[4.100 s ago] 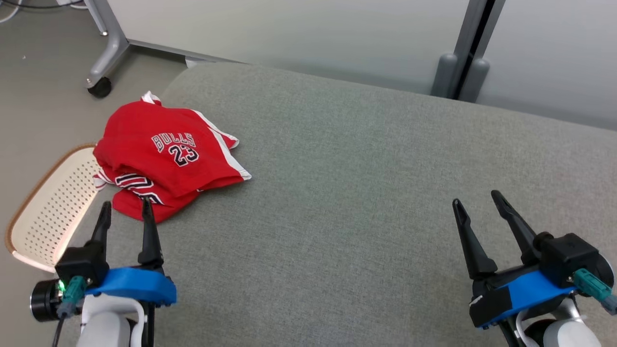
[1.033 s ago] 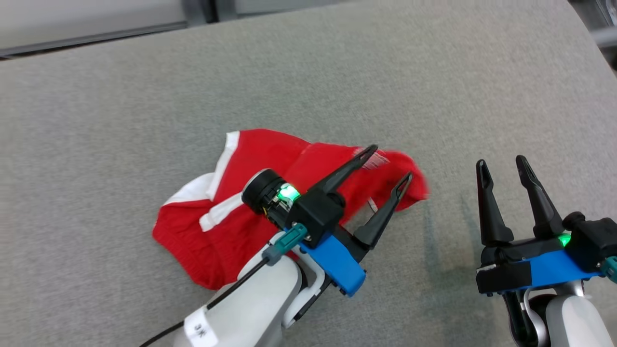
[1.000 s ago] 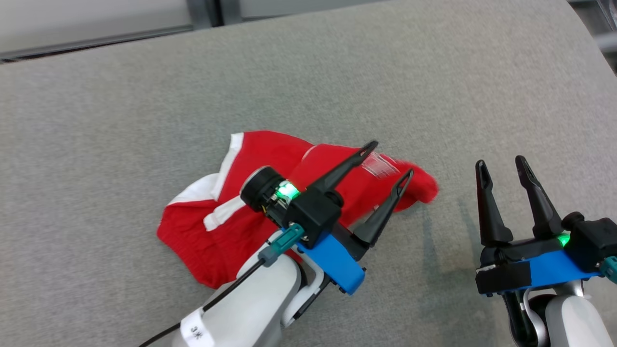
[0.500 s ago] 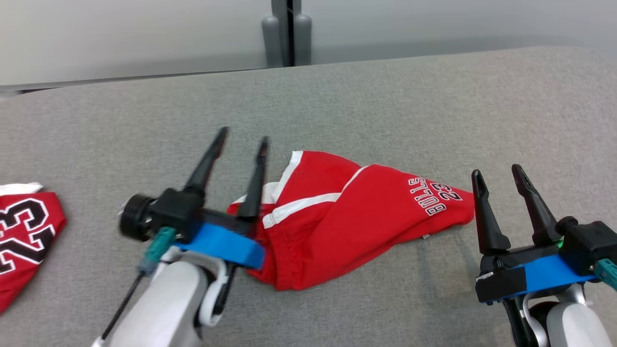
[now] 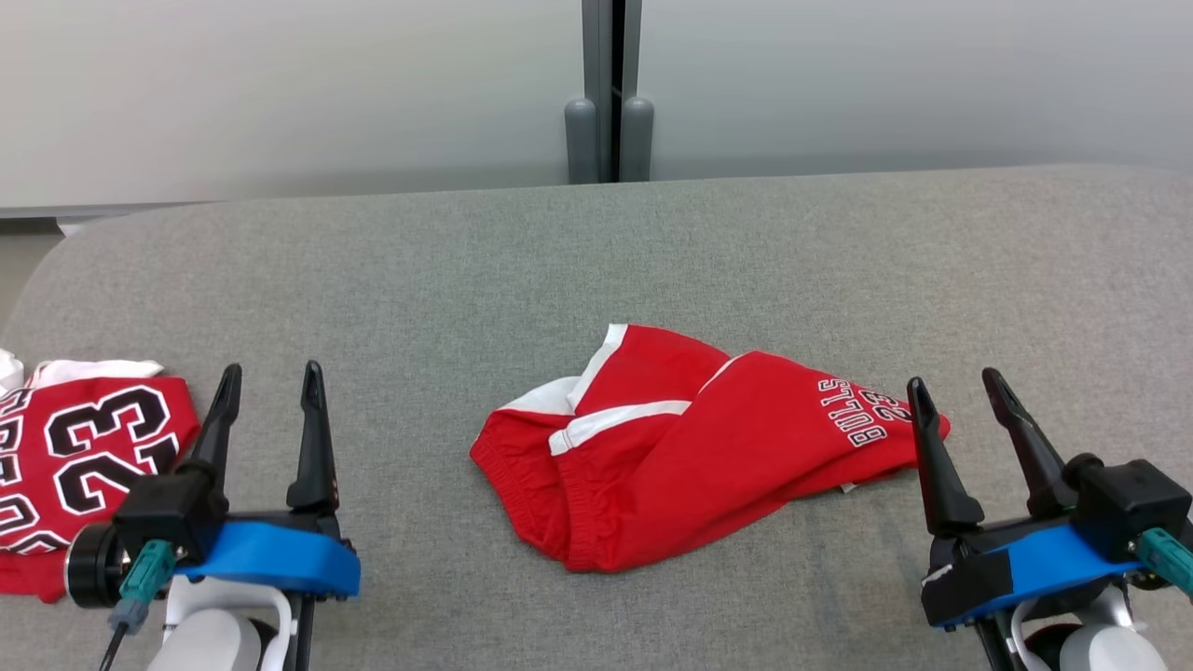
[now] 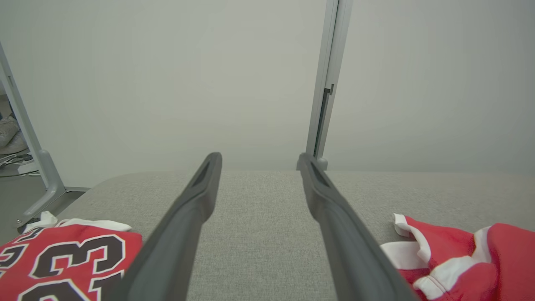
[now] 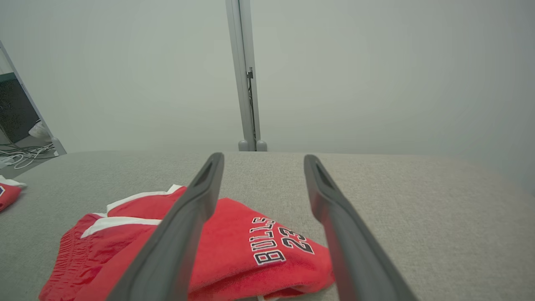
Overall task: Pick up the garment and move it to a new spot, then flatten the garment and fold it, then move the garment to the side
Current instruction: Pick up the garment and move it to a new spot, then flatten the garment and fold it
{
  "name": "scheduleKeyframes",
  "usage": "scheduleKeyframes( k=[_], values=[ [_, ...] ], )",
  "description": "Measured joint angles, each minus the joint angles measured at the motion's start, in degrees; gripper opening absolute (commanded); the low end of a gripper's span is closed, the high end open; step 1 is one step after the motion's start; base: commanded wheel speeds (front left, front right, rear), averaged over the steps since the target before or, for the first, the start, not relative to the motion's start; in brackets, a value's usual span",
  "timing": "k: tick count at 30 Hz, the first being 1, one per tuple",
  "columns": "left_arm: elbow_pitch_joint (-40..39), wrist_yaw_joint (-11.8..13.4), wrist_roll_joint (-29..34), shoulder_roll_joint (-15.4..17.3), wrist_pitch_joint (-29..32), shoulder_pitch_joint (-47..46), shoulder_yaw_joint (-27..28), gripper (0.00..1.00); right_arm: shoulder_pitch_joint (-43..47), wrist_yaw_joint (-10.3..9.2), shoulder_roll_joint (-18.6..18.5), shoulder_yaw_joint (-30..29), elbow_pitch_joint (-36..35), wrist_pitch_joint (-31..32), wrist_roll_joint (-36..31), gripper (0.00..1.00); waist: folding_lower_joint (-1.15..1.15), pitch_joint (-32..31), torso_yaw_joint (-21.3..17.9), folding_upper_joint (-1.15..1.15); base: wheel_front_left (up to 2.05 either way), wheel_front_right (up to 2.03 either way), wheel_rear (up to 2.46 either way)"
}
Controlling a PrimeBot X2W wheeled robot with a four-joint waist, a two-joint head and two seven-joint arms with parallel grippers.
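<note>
I've got the red shorts (image 5: 708, 447) lying crumpled near the middle of the grey fabric-covered counter (image 5: 466, 261), elastic waistband towards my left and one leg stretched out to the right. They are folded over themselves, so the lower layers are hidden from me. White side stripes show near the top of the heap. On the right leg I can read "BULLS 23" in black with a white outline; it sits sideways in the head view and comes out clearer in the right wrist view. A small white tag pokes out under the lower hem, too small to read. My right gripper (image 5: 953, 379) is just beside that leg end with its fingers spread and nothing between them. From the head view its inner finger overlaps the tip of the cloth, and I can't tell whether it touches. In the right wrist view that same finger covers part of the shorts. My left gripper (image 5: 271, 370) is well apart from the shorts, fingers also spread and holding nothing. Just left of it lies a red jersey (image 5: 84, 447), cut off by the picture's edge. A big black "23" is legible there, and the markings beside and below it are clipped.
</note>
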Motion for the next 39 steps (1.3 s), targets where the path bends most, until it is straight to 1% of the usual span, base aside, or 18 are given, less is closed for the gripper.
scheduleKeyframes(
  k=[9,15,25,39],
  values=[
    [-0.6,-1.5,-0.6,1.9,0.2,5.6,-0.5,1.00,3.1,0.00,0.0,-0.2,0.1,2.1,0.0,1.00,0.00,-3.6,-0.2,0.00,0.00,0.00,0.00],
    [0.0,-2.3,-1.1,2.3,0.6,7.4,-1.6,1.00,5.6,-0.01,-0.1,-1.1,-0.4,3.5,-0.2,1.00,0.00,-5.8,-0.4,0.00,0.00,0.00,0.00],
    [0.0,-2.4,-1.2,2.6,1.1,8.2,-2.1,1.00,6.8,0.00,0.0,-0.9,-1.5,4.5,0.0,1.00,0.01,-6.3,-0.4,0.00,0.00,0.00,0.00],
    [-0.7,-1.4,-1.5,2.7,1.2,8.1,-2.4,1.00,6.8,0.00,0.0,-1.0,-1.4,4.5,0.2,1.00,0.01,-5.7,-0.1,0.00,0.00,0.00,0.00]
  ],
)
